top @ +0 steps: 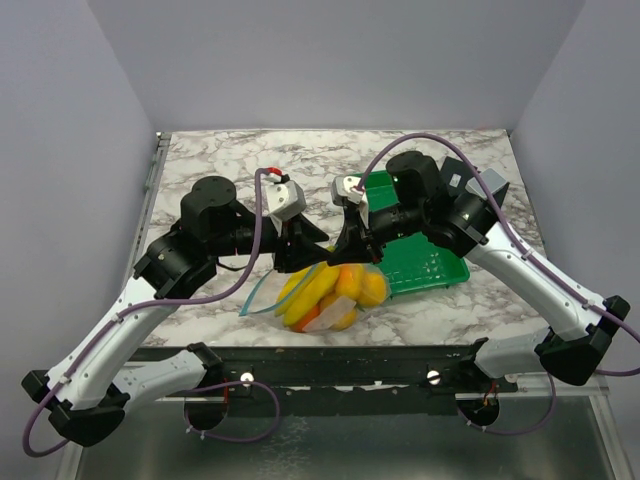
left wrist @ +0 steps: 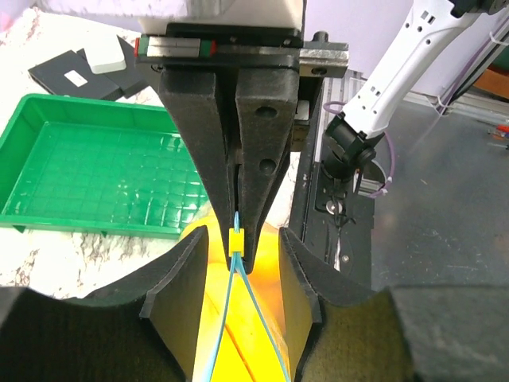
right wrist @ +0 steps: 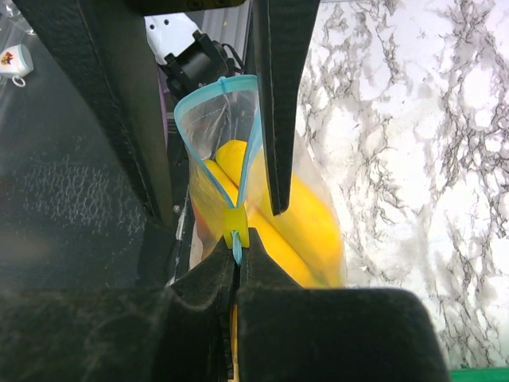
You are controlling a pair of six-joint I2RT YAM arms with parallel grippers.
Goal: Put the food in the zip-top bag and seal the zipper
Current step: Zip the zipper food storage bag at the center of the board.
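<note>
No word, number or brand name can be read in any of the three views. The closest thing to a sign is a small coloured print on a white mug point(right wrist: 12, 60) in the top left corner of the right wrist view. It may be a little figure, but it is too small and blurred to make out. In the left wrist view, a pale patch point(left wrist: 75, 77) like a blank label lies on a flat black piece point(left wrist: 48, 73) just beyond the green tray point(left wrist: 95, 171). No lettering can be made out on it.
</note>
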